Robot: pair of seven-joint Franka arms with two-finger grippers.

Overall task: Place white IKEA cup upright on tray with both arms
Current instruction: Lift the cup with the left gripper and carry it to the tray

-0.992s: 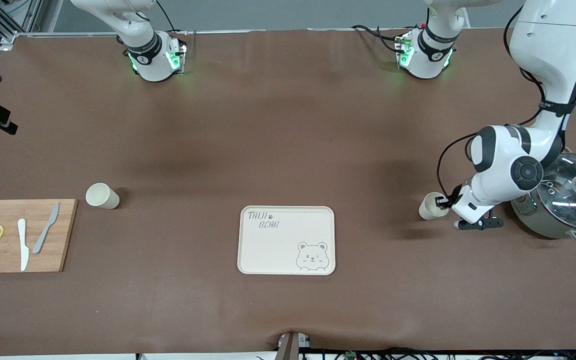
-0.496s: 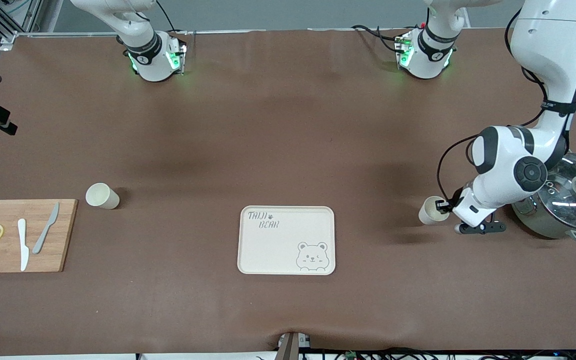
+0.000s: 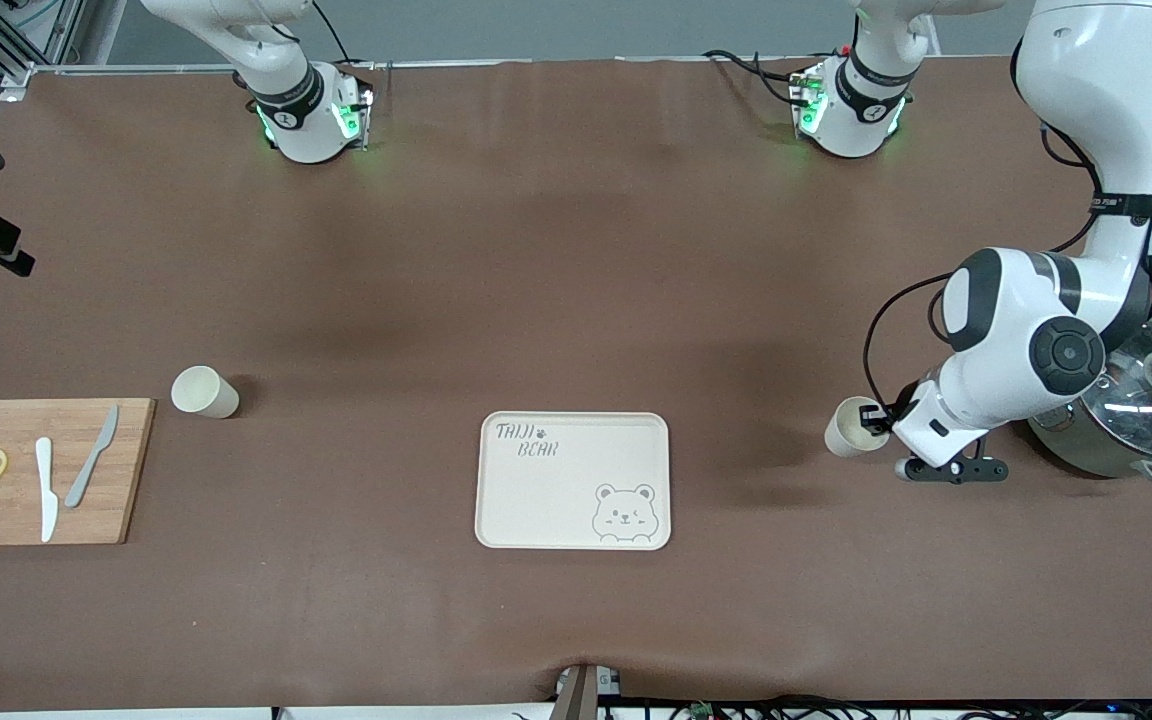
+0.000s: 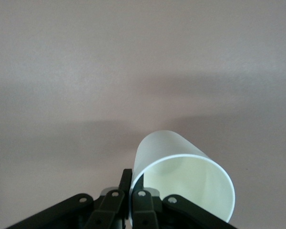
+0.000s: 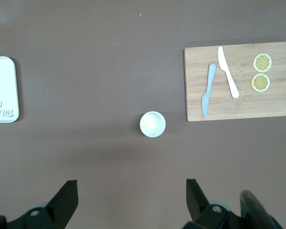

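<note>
My left gripper (image 3: 877, 416) is shut on the rim of a white cup (image 3: 846, 431), one finger inside and one outside. It holds the cup upright, well above the table between the tray and the pot. In the left wrist view the cup (image 4: 181, 183) fills the space at the left gripper (image 4: 132, 188). The cream tray (image 3: 536, 500) with the bear drawing lies at the table's middle and holds nothing. A second white cup (image 3: 203, 391) stands upright beside the cutting board. My right gripper (image 5: 132, 200) is open and empty, high over that cup (image 5: 152, 124).
A steel pot with a glass lid (image 3: 1136, 405) stands at the left arm's end of the table, close to the left arm's wrist. A wooden cutting board (image 3: 46, 470) with two knives and two lemon slices lies at the right arm's end. The tray's edge (image 5: 2, 90) shows in the right wrist view.
My left gripper has moved a little toward the tray with the cup in it. The second cup, the tray and the right arm's base have not moved.
</note>
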